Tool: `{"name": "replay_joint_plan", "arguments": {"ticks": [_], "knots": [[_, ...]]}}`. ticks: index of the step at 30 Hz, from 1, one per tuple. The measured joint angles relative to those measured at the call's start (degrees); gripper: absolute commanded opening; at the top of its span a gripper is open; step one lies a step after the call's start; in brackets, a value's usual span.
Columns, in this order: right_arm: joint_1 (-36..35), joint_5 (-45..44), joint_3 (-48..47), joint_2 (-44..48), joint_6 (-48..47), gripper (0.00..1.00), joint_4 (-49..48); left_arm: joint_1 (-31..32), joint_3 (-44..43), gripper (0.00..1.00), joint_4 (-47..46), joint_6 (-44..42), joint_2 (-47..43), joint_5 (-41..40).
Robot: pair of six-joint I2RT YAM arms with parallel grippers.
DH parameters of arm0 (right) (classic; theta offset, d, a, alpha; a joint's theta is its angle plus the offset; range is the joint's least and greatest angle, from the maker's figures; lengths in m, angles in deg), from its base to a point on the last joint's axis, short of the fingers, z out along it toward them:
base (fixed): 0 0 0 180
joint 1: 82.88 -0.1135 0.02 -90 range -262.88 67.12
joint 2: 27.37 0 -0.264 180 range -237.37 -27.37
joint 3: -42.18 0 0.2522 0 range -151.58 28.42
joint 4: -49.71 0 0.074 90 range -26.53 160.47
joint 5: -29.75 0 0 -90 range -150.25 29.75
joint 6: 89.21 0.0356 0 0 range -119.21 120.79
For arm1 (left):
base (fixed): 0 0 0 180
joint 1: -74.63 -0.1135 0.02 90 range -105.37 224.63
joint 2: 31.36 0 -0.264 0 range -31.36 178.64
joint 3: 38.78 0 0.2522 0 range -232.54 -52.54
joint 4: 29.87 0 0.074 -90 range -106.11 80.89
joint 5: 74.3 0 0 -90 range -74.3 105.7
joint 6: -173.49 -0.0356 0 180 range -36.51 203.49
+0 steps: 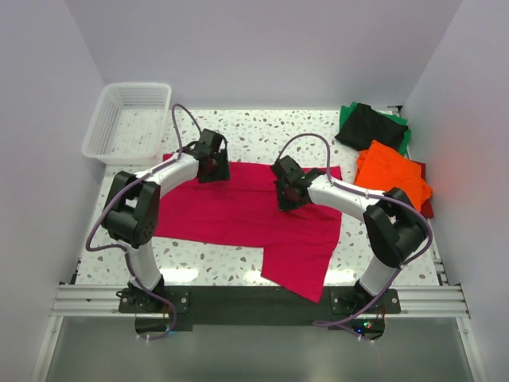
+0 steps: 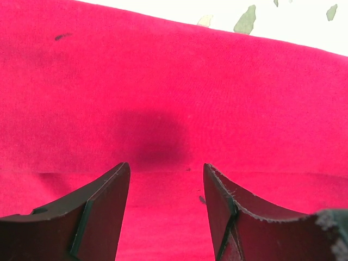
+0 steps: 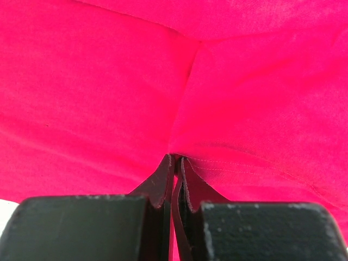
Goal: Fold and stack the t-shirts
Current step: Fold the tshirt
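The crimson-pink t-shirt point(image 1: 238, 211) lies spread across the middle of the table, one part hanging toward the near edge at right. My left gripper point(image 1: 213, 169) is open, just above the shirt's far left part; its fingers point(image 2: 103, 206) frame bare cloth point(image 2: 163, 109). My right gripper point(image 1: 286, 195) is shut on a fold of the same shirt point(image 3: 179, 157) near its far right part; the cloth point(image 3: 109, 92) puckers at the tips. Folded black point(image 1: 367, 127), green point(image 1: 406, 137), orange point(image 1: 391, 175) and dark red point(image 1: 428, 208) shirts are piled at the far right.
A white plastic mesh basket point(image 1: 127, 121) stands at the far left corner. The speckled tabletop point(image 1: 262, 131) shows beyond the shirt. White walls close in on three sides. A metal rail point(image 1: 254, 298) runs along the near edge by the arm bases.
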Motion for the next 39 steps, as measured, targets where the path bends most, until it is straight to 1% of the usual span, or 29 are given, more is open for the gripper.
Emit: {"name": "replay_joint_plan", "arguments": {"ticks": [6,14,15,16,17,18,19,22,24,30,32,34,39], "knots": [[-0.1,-1.2,-0.5,-0.2,0.9,0.00,0.8,0.0,0.2,0.61,0.0,0.0,-0.5,0.0],[-0.1,-1.1,-8.2,-4.6,1.2,0.01,1.7,0.0,0.2,0.61,0.0,0.0,-0.8,0.0],[-0.1,-1.1,-8.6,-5.0,1.2,0.06,1.7,0.0,0.3,0.61,0.0,0.0,-1.0,0.0],[-0.1,-1.1,-8.7,-5.3,1.2,0.16,1.7,0.0,0.5,0.61,0.0,0.0,-1.1,0.0],[-0.2,-1.1,-8.7,-5.3,1.2,0.21,1.9,0.0,0.7,0.61,0.0,0.0,-1.3,0.0],[-0.2,-1.1,-8.7,-5.3,1.4,0.24,2.2,0.0,0.9,0.61,0.0,0.0,-1.5,0.0],[-0.3,-1.3,-8.5,-5.2,1.4,0.26,2.2,0.0,1.0,0.61,0.0,0.0,-1.6,0.0],[-0.5,-2.6,-6.9,-4.4,1.6,0.27,2.4,0.0,1.1,0.61,0.0,0.0,-1.7,0.0],[-0.6,-4.3,-4.5,-2.2,1.9,0.29,3.2,0.0,1.1,0.61,0.0,0.0,-1.7,0.0],[-0.6,-10.4,1.7,9.8,5.7,0.30,6.0,0.0,1.1,0.61,0.0,0.0,-1.7,0.0],[-0.5,-12.6,3.2,13.0,7.4,0.28,7.1,0.0,1.1,0.61,-0.1,0.0,-1.7,0.2],[-0.5,-14.3,4.7,14.3,8.8,0.25,7.4,0.0,1.1,0.61,-0.2,0.0,-1.7,0.5],[1.7,-13.9,10.1,14.6,11.0,0.23,6.6,1.1,1.1,0.61,-1.0,-0.2,-1.7,1.7]]}}
